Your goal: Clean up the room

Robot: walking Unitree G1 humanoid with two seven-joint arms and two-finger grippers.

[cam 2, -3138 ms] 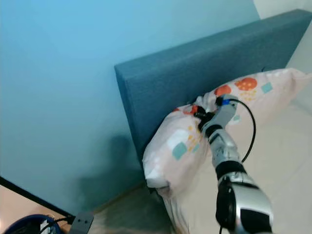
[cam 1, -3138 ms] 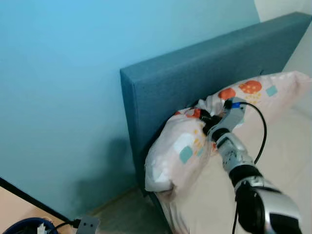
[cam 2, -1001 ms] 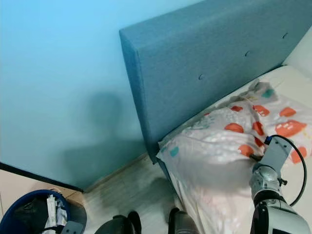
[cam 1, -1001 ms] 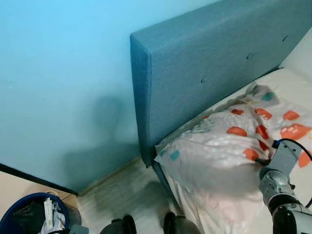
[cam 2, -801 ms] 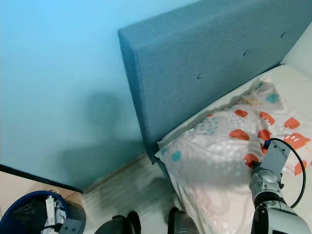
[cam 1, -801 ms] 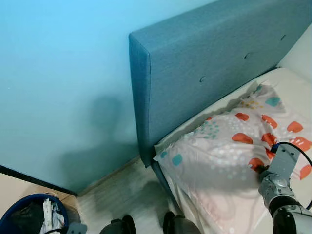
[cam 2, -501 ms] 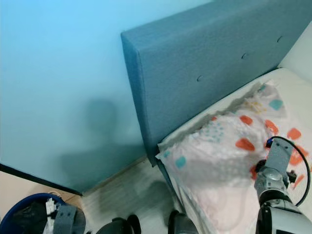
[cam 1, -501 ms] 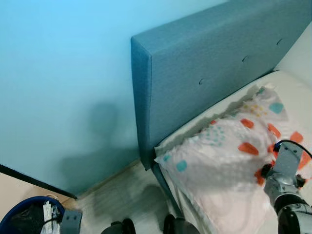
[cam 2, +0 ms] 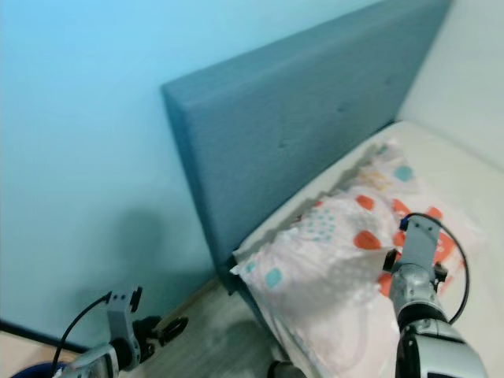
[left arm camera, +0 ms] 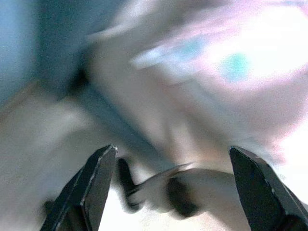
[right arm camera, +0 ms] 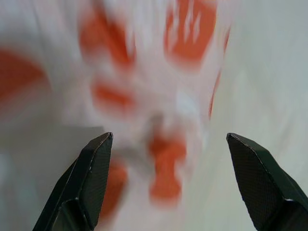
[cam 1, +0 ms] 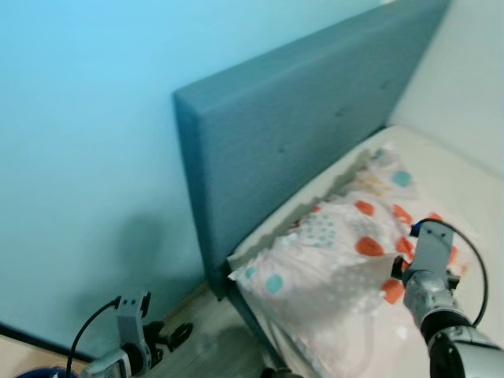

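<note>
The right gripper (right arm camera: 166,187) fingers (right arm camera: 89,180) are spread wide, the patterned pillow (cam 1: 339,272) lying between and beyond them. The left gripper (left arm camera: 175,192) fingers are likewise spread wide, the bed edge (cam 2: 264,311) ahead.

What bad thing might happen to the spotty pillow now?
The pillow lies at the bed's corner, one end sticking out past the mattress edge, so it might slide onto the floor. The right gripper is open right over the pillow, so its fingers might snag the cover if the arm moves. The pictures are blurry, so the robot may misjudge where the pillow is.
</note>
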